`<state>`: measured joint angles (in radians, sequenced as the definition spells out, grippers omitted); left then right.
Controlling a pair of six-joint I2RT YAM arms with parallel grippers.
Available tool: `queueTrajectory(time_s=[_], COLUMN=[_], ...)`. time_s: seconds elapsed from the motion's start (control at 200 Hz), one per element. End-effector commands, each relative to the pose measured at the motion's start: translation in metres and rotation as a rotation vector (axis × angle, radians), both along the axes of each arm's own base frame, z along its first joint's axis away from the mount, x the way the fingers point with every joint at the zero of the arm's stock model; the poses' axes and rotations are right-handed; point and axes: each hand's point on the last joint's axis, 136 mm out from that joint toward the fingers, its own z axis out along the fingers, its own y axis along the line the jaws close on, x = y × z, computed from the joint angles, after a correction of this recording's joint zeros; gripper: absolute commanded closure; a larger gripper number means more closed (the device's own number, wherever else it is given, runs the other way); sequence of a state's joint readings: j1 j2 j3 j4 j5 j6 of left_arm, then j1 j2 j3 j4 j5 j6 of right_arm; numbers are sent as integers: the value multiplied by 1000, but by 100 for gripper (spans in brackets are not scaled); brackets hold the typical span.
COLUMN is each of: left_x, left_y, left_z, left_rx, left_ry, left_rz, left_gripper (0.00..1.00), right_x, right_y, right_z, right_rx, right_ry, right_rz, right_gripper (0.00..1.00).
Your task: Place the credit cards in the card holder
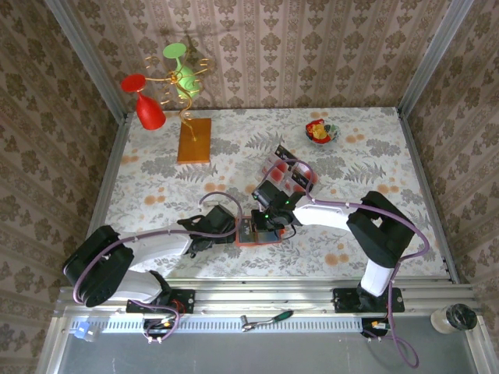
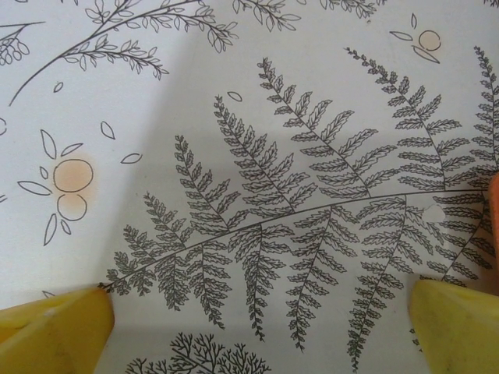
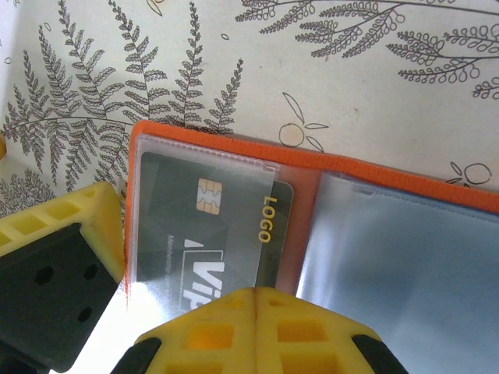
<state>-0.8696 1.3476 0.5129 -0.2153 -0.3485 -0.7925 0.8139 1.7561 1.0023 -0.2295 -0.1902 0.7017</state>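
Fern-print tablecloth (image 1: 156, 179), top view: open card holder (image 1: 257, 232) near centre; clear tray (image 1: 290, 173) on far side holds spare cards (image 1: 299, 178).
Left wrist: left gripper (image 2: 256, 323) spread wide, empty.
Right wrist: right gripper (image 3: 253, 300) clenched over dark card (image 3: 210, 226), mostly inside holder's clear sleeve (image 3: 168, 167).
Card likely thin, stiff, slick: pinch exposed edge.
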Motion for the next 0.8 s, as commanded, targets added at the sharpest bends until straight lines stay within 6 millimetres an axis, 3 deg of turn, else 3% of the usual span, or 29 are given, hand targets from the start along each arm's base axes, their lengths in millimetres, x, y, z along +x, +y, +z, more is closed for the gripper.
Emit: queueTrajectory(time_s=[0.0, 0.38, 0.795], left_x=[-5, -2, 0], left_y=[0, -5, -6], left_z=[-11, -13, -12], left_rx=[5, 4, 11], left_ry=[42, 49, 45], left_rz=[-10, -18, -21], left_gripper=[0, 0, 0], right_x=[2, 1, 3], right_y=[-6, 0, 11], right_z=[-4, -18, -15], right_rx=[-33, -31, 23], right_ry=[-2, 30, 47], right_rz=[1, 6, -6], right_gripper=[92, 92, 93])
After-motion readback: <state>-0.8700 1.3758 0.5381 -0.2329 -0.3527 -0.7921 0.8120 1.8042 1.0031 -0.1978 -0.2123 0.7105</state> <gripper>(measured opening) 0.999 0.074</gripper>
